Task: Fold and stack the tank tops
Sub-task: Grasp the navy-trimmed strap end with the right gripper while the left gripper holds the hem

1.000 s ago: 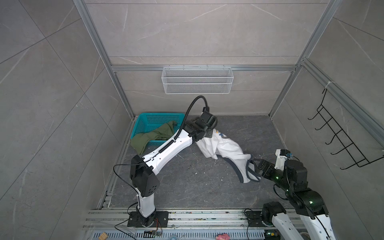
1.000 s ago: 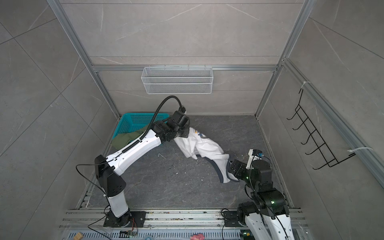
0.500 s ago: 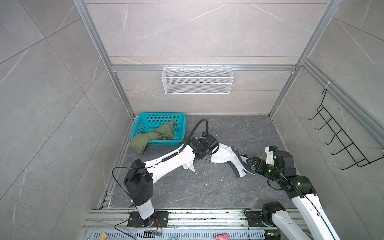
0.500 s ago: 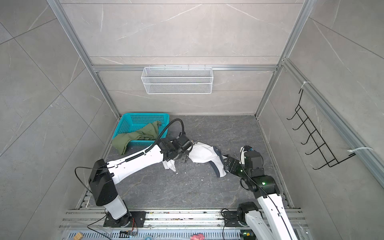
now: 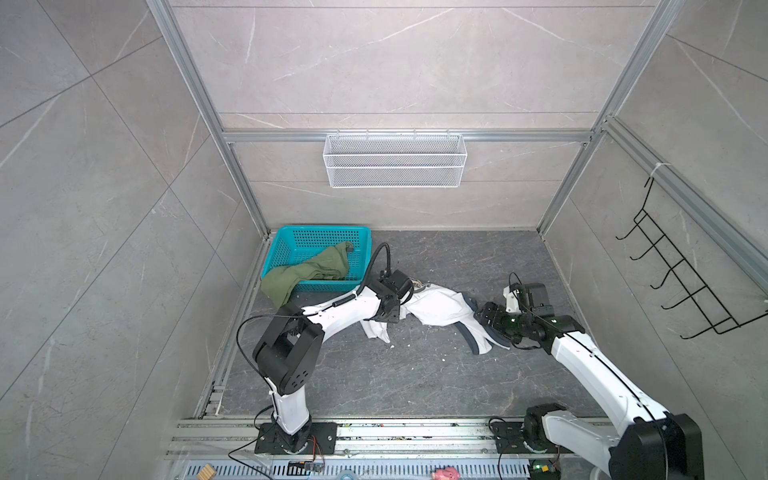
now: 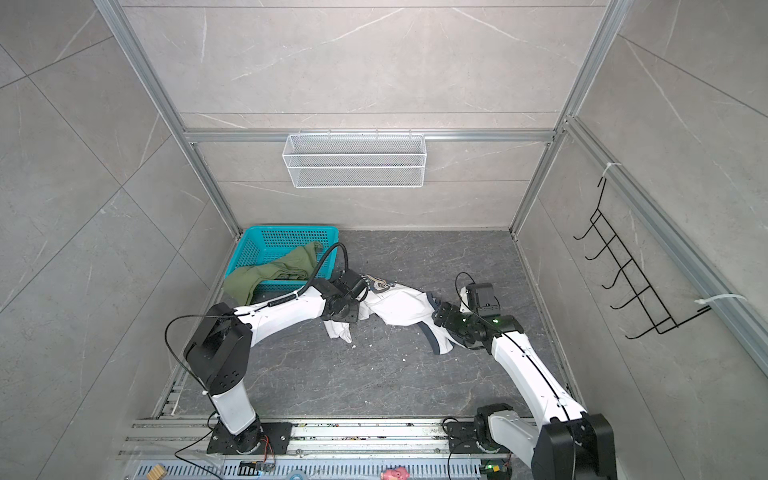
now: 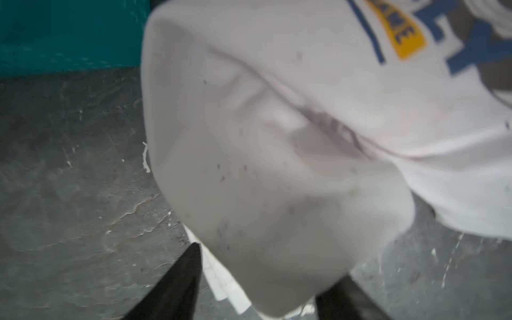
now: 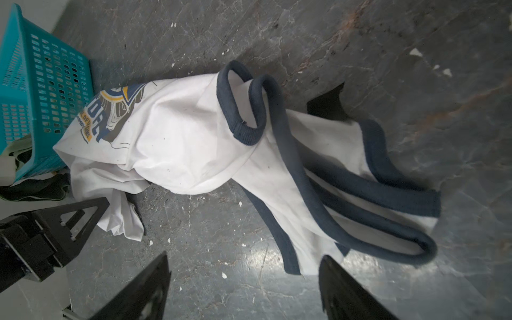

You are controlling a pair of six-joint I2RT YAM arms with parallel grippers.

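The white top (image 5: 436, 307) lies crumpled on the floor (image 5: 395, 374) just beside the basket (image 5: 320, 229). Its blue-and-yellow print is at the end nearest the basket, and its navy straps (image 8: 360, 194) trail at the end farthest from it. The green top (image 5: 307, 270) is partly inside the basket and spills over the basket's front corner onto the floor.

The left gripper (image 7: 270, 263) is low over the white top's end near the basket. Its fingers (image 7: 182, 282) stand apart with a wad of white cloth bulging between them. The view is blurred, so I cannot tell whether they pinch the cloth or it only lies there.

The right gripper (image 8: 243, 256) is at the strap end, away from the basket. Its jaws are spread wide and released. Only the top's hem edge and bare floor lie between the fingers (image 8: 340, 288), and they grasp nothing.
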